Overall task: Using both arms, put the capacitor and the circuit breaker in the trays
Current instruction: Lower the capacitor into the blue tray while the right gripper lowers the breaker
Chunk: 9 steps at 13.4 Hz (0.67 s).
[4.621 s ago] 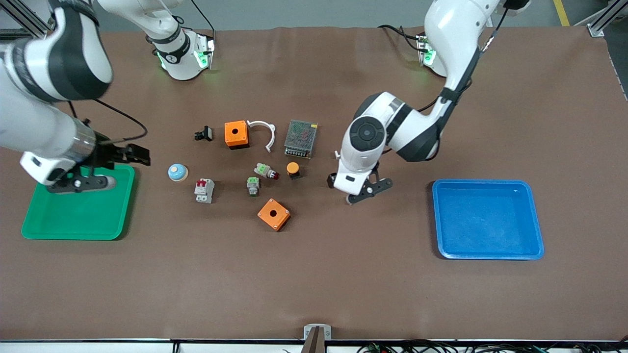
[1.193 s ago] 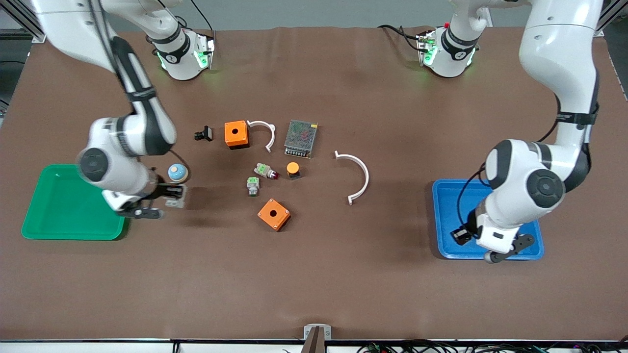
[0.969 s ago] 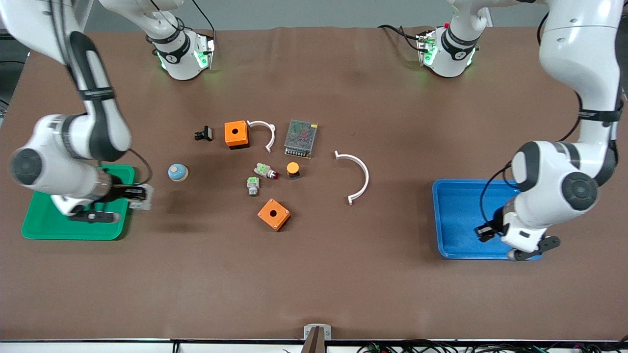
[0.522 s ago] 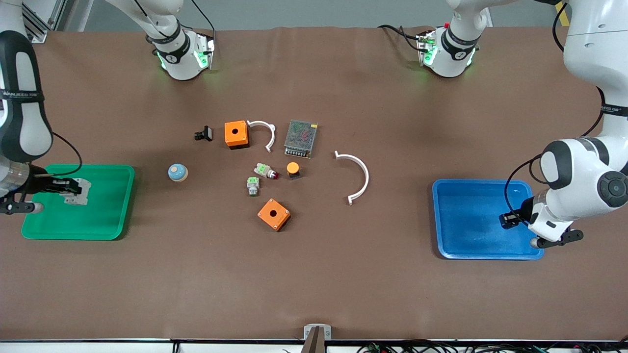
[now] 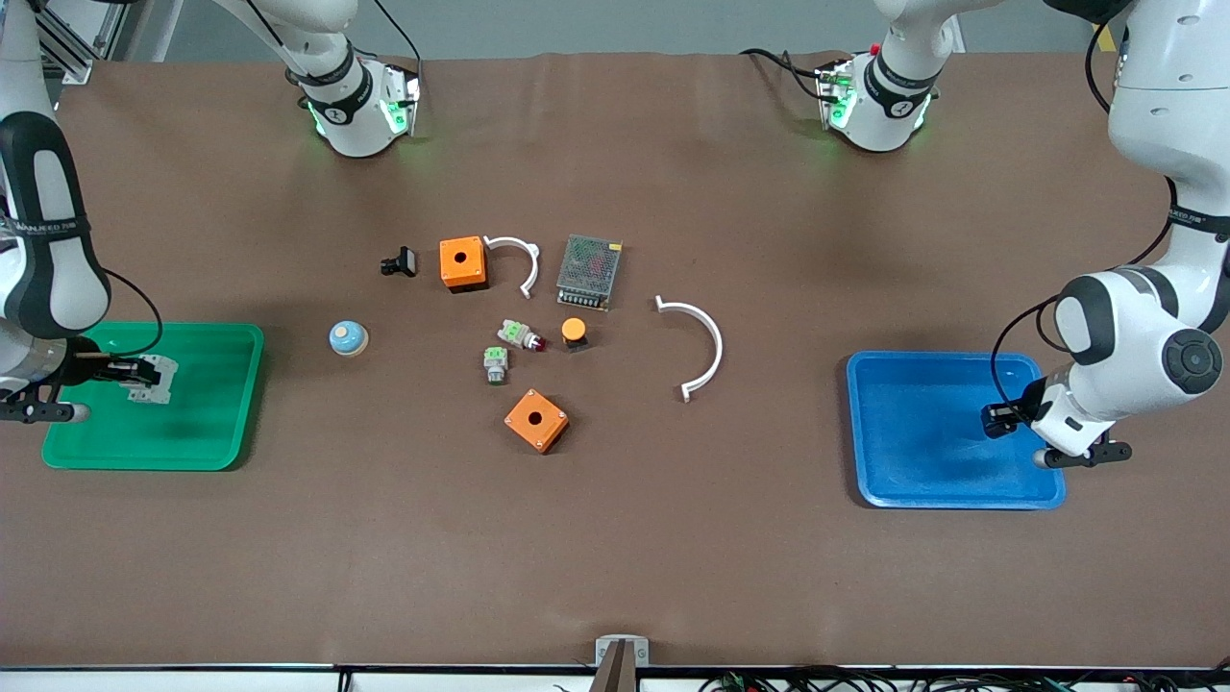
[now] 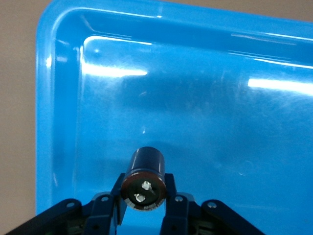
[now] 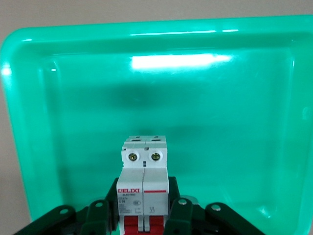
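Now, step: both parts carried, release pending.
Left gripper [image 6: 143,203]: clamped on capacitor [image 6: 144,180], over blue tray [image 5: 870,481].
Right gripper [image 7: 145,210]: clamped on breaker [image 7: 144,181], over green tray [image 5: 216,442].
Next: lower into the trays, let go.
Text: "DELIXI" on breaker.

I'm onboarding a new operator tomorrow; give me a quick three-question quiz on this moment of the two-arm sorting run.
1. True or false: the right gripper holds the circuit breaker over the green tray.
2. What does the left gripper hold over the blue tray? A) orange box B) capacitor C) white clip
3. Fill in: neither part yet rests in its ____.

Key: 1 true; 2 B, the capacitor; 3 tray.
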Each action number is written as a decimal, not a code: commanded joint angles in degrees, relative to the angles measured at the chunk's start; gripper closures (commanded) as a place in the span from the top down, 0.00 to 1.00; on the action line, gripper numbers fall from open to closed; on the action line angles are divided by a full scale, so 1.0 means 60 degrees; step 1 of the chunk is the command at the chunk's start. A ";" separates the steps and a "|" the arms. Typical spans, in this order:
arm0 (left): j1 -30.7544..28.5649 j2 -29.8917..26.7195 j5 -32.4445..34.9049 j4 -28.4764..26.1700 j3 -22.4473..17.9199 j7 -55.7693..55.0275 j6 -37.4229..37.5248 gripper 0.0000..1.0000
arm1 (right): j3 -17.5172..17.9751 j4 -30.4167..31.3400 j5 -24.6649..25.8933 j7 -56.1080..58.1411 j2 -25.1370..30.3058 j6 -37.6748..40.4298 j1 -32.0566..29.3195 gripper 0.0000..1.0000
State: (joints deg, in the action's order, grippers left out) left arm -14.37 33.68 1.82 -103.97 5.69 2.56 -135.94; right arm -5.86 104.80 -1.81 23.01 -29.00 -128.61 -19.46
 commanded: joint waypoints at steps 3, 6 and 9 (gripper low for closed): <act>-0.0080 0.0216 0.0544 -0.0015 0.0078 0.0145 -0.0547 0.03 | 0.0185 -0.0050 0.0140 0.0281 -0.0572 -0.0697 -0.0477 0.20; -0.0080 0.0260 0.0605 0.0029 0.0078 0.0057 -0.0547 0.14 | 0.0185 0.0052 0.0140 0.0281 -0.0645 -0.0874 -0.0507 0.21; -0.0153 0.0245 0.0605 0.0044 0.0078 0.0057 -0.0547 0.39 | 0.0185 0.0038 0.0126 0.0281 -0.0646 -0.0874 -0.0507 0.80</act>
State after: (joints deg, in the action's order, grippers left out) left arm -14.56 35.37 4.36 -103.87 5.81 3.15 -138.73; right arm -5.81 104.84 -1.81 24.19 -32.77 -133.20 -21.30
